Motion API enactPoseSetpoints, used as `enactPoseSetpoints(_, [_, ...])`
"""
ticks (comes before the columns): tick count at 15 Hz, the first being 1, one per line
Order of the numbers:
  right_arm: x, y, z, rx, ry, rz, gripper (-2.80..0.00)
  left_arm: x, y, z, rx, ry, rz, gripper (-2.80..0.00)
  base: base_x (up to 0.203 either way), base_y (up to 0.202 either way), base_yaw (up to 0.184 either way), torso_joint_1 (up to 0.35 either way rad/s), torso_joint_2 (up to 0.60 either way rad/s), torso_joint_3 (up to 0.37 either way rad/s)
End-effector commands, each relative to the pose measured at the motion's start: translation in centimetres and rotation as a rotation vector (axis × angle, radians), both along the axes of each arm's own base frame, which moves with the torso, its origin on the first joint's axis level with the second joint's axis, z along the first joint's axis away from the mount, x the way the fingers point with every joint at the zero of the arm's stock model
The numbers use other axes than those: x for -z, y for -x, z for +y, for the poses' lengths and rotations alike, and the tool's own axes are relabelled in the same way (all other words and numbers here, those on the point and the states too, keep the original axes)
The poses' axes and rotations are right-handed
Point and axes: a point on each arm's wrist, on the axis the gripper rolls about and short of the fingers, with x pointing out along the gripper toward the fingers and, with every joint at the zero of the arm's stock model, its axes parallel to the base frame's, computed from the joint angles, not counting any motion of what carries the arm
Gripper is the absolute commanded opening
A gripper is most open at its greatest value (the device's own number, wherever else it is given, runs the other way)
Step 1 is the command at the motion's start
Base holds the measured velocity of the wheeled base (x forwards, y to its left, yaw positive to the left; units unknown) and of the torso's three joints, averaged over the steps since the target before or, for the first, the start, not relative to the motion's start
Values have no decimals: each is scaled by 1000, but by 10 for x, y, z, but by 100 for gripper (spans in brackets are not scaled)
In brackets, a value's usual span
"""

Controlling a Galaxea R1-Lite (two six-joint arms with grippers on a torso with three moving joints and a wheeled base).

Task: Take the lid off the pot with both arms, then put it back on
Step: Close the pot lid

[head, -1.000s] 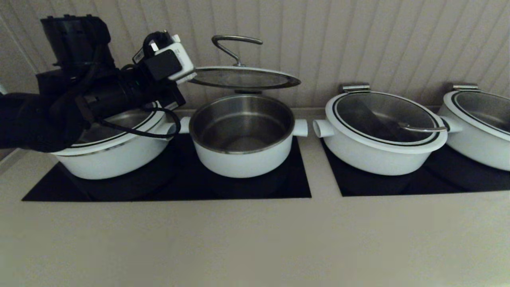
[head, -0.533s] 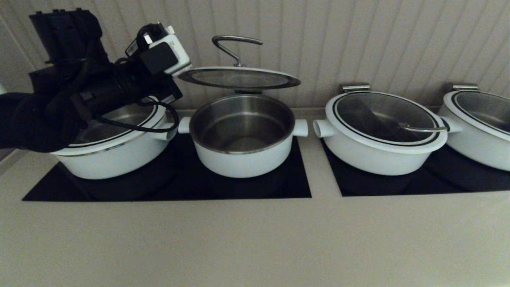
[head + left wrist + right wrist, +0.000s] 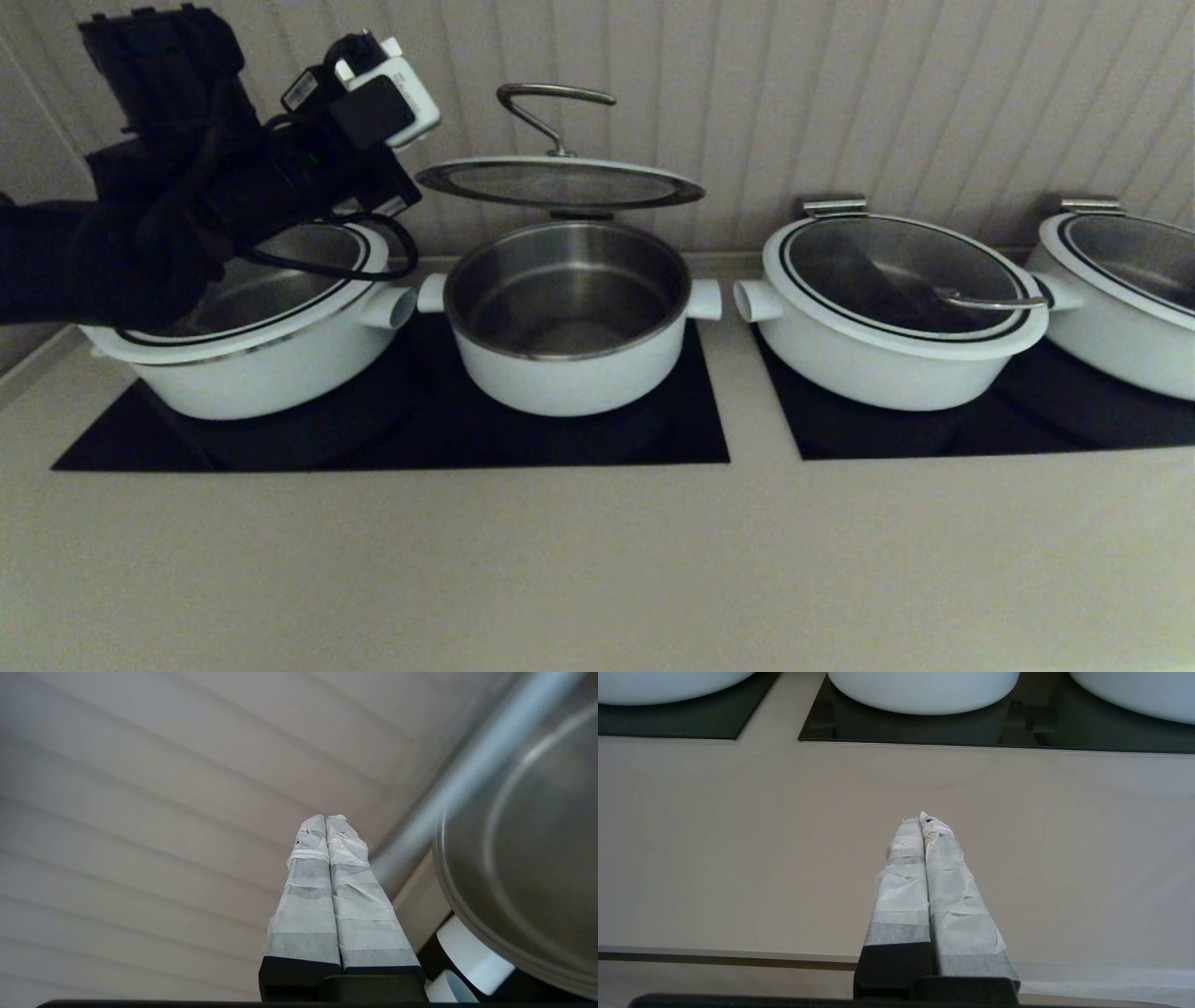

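The lid [image 3: 560,182] stands propped above the pot [image 3: 569,317]; left end effector [image 3: 325,820], pressed together at nine o'clock, could knock it down.

a pale ribbed wall [image 3: 840,93] rises behind a beige counter [image 3: 597,560]. two black cooktop panels [image 3: 709,439] sit inset toward 12 o'clock, side by side. lighting is dim.
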Motion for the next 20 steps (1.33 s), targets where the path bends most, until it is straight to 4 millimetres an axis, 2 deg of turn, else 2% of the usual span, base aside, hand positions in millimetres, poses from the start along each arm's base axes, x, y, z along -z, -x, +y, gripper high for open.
enactPoseSetpoints(1, [0, 0, 0, 0, 0, 2, -280, 9, -8, -3, 4, -11, 19, -280, 0, 0, 0, 0, 0, 0])
enactPoseSetpoints(13, [0, 0, 0, 0, 1, 2, -280, 23, -18, -6, 9, -19, 44, -280, 0, 0, 0, 0, 0, 0])
enactPoseSetpoints(20, [0, 0, 0, 0, 1, 2, -280, 37, -12, -5, 11, -19, 52, -280, 0, 0, 0, 0, 0, 0])
